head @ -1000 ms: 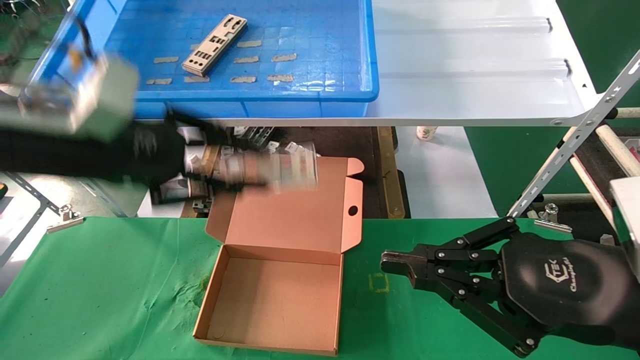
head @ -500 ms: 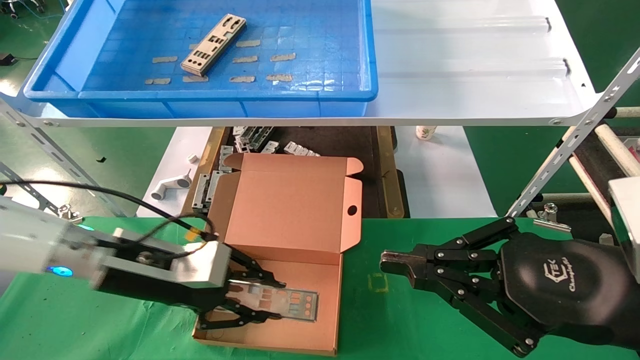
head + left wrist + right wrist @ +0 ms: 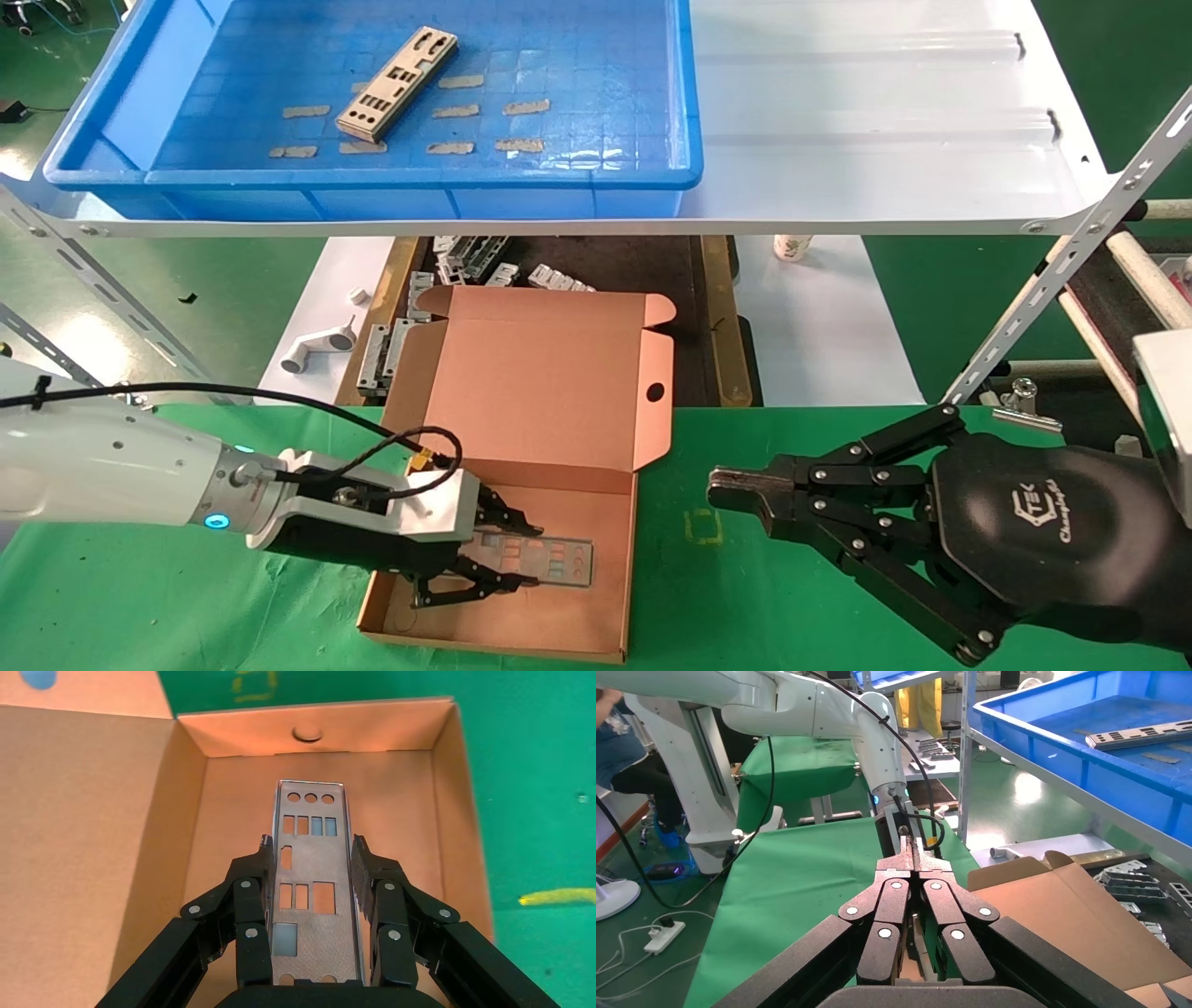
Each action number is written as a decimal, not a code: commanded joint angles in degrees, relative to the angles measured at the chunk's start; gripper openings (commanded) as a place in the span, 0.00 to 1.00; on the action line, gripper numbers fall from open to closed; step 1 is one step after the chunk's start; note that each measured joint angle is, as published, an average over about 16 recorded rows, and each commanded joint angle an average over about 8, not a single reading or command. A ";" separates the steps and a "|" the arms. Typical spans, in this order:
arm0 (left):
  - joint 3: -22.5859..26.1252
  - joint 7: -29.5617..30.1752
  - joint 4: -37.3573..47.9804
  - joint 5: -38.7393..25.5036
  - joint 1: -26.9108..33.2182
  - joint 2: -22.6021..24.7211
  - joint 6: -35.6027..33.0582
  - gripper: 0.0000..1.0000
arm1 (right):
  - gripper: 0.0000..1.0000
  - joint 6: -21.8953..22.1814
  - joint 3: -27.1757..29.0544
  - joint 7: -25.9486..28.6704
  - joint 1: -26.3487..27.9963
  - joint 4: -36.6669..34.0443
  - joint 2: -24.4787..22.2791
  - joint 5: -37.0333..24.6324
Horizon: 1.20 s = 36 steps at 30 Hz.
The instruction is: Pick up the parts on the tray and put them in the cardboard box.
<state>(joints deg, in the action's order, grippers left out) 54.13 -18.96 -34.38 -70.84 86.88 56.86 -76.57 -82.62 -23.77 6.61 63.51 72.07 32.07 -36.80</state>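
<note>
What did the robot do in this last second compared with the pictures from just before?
The left end effector swung down from near the tray into the cardboard box, carrying a metal plate. It has lowered the plate close to the box floor, and the fingers still flank its long edges. The right end effector, the second plate in the tray and the box have not moved.

White shelf [image 3: 885, 140], green cloth [image 3: 186, 596]
</note>
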 commanded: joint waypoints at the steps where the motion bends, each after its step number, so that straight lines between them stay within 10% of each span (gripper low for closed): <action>1: 0.01 -0.56 1.21 -0.05 0.05 0.50 0.12 1.00 | 0.00 0.00 0.00 0.00 0.00 0.00 0.00 0.00; 18: -3.03 -4.91 8.04 5.45 1.85 -0.03 -7.03 1.00 | 0.02 0.00 0.00 0.00 0.00 0.00 0.00 0.00; 26: -6.79 -1.54 3.62 8.39 -0.84 -2.23 -7.88 1.00 | 0.99 0.00 0.00 0.00 0.00 0.00 0.00 0.00; 36: -12.62 4.27 -4.34 12.21 -5.39 -5.87 -8.11 1.00 | 1.00 0.00 -0.01 0.00 0.00 0.00 0.00 0.00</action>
<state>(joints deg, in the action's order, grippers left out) 41.52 -14.69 -38.72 -58.62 81.50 50.98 -84.69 -82.62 -23.77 6.61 63.52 72.07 32.07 -36.79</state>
